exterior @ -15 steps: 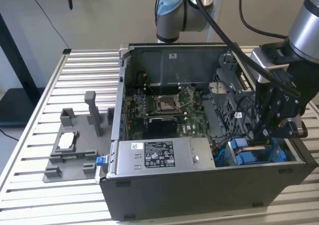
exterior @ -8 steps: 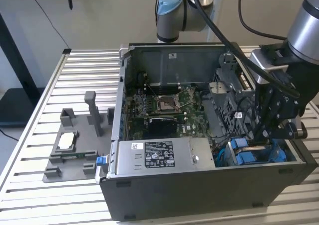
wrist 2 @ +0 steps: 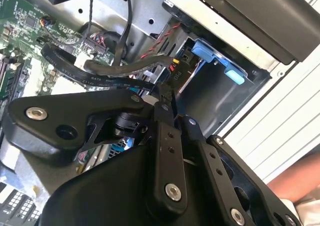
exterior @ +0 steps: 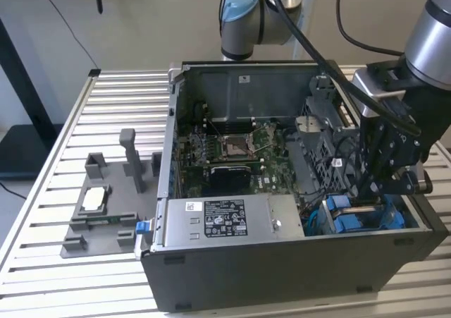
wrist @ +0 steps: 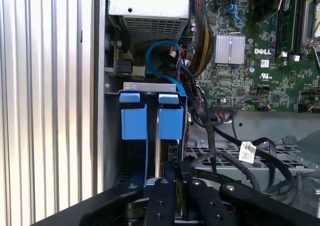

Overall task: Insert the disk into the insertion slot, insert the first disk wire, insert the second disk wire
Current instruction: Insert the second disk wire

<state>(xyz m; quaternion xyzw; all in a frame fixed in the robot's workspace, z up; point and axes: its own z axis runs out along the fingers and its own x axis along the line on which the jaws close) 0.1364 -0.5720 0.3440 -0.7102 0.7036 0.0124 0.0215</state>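
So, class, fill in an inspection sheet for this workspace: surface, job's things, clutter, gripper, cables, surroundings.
Surface: slatted metal table, carrying the open computer case.
Job's things: insertion slot, a cage with blue clips, inside the case.
Clutter: grey stand with posts, on the exterior view's left of the case.
Gripper: inside the case, close to the slot.
Cables: black wires run over the motherboard; a blue cable loops by the power-supply box.
Surroundings: pale wall.

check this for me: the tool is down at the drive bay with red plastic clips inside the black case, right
Not quite: the clips are blue, not red, as the first wrist view shows. The tool is down at the drive bay inside the black case.
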